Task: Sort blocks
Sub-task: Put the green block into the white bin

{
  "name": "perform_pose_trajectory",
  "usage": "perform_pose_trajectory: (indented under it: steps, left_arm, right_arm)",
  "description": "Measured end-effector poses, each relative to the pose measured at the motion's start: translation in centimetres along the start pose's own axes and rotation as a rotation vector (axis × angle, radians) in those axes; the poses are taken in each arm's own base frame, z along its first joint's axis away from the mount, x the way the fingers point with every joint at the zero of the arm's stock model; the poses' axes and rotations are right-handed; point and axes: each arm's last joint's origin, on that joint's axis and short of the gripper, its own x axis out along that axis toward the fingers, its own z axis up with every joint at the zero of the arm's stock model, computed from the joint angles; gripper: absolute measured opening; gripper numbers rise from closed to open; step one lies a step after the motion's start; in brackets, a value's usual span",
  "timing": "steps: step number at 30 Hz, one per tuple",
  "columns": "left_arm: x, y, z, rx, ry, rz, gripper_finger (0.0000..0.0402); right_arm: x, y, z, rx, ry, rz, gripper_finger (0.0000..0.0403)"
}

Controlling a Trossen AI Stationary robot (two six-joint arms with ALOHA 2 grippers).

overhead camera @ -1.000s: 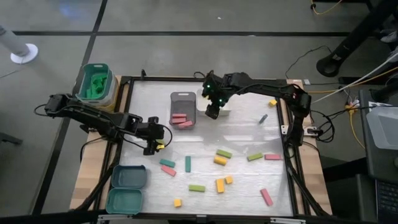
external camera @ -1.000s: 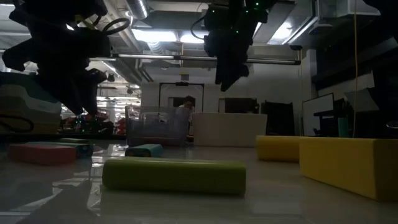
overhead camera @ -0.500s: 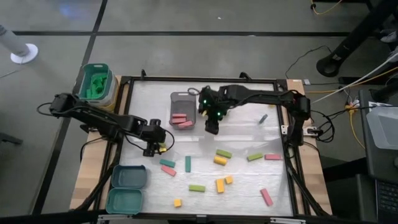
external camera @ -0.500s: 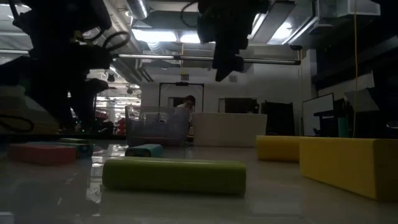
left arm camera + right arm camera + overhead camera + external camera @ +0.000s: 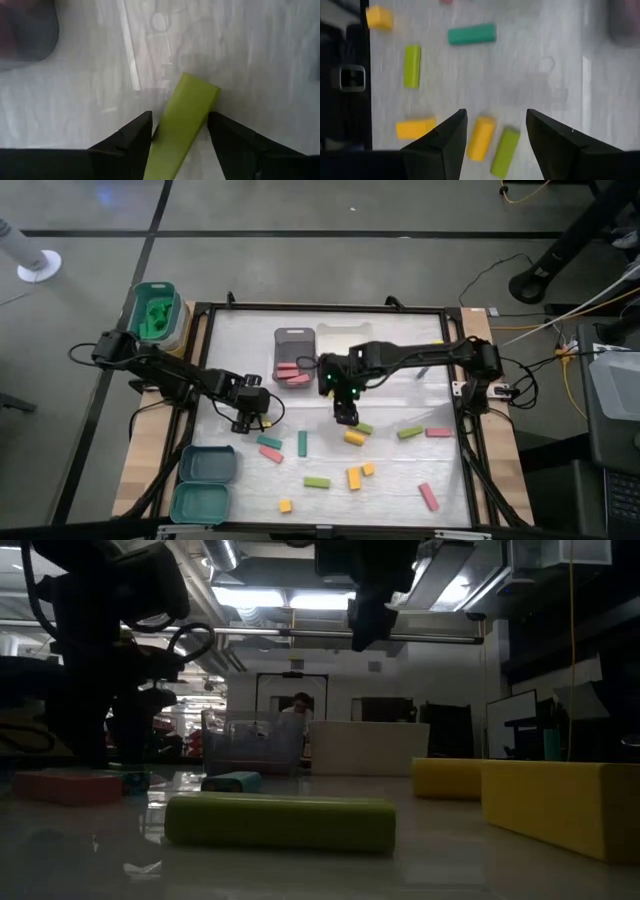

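Observation:
Pink, light green, yellow and teal blocks lie scattered on the white table, such as a green bar [image 5: 316, 482] and a pink bar [image 5: 428, 496]. My left gripper [image 5: 256, 418] stands low at the table's left, pointing down, open. Its fingers stand on either side of a light green block [image 5: 182, 127] that lies flat on the table. My right gripper [image 5: 345, 417] hangs open and holds nothing, high over the table's middle [image 5: 368, 625]. Below it lie a yellow block [image 5: 480, 137] and a green block [image 5: 505, 146]. My left gripper comes from above with one finger [image 5: 137, 132] on each long side of the light green block [image 5: 172, 142], lying across it. The block rests flat on the table. Whether the fingers touch it, I cannot tell.
A grey tray [image 5: 293, 340] with pink blocks and a white tray [image 5: 350, 336] stand at the far middle. Two teal trays [image 5: 207, 464] [image 5: 199, 502] sit at the near left. A green bin [image 5: 153, 312] with green blocks stands off the far left corner.
My right gripper has swung from beside the white tray toward the table's near edge and now hangs over the middle blocks. My left gripper has come down over the light green block, which has stayed where it was.

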Motion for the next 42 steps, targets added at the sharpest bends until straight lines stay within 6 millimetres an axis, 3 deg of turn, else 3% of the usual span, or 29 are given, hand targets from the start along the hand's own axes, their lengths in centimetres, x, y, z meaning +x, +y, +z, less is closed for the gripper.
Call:
perform_pose_trajectory:
  steps: [7, 17, 24, 28, 33, 42]
  left_arm:
    - [-0.6, 0.1, 0.8, -0.001, -0.018, -0.002, 0.0080]
    - [-2.5, 0.5, 4.8, 0.050, -0.298, 0.011, 0.0079]
    - [-4.1, 1.4, 7.9, 0.234, -0.619, 0.126, 0.0085]
    - [-5.0, 3.4, 9.3, 0.257, -0.789, 0.252, 0.0085]
    - [-5.3, 7.0, 10.4, 0.167, -0.954, 0.410, 0.0086]
    - [-1.9, 13.1, 10.4, -0.047, -1.069, 0.581, 0.0091]
  right_arm:
    - [0.3, 1.1, -2.0, -0.029, 0.190, -0.079, 0.0202]
    - [-0.5, 0.9, -3.9, -0.013, 0.381, -0.174, 0.0202]
    - [-2.6, 1.4, -4.4, -0.039, 0.341, -0.225, 0.0202]
    - [-3.8, 1.7, -4.4, -0.057, 0.276, -0.251, 0.0202]
    - [-4.5, 1.9, -4.0, -0.072, 0.202, -0.255, 0.0202]
    - [-4.4, 2.1, -3.2, -0.089, 0.105, -0.226, 0.0202]
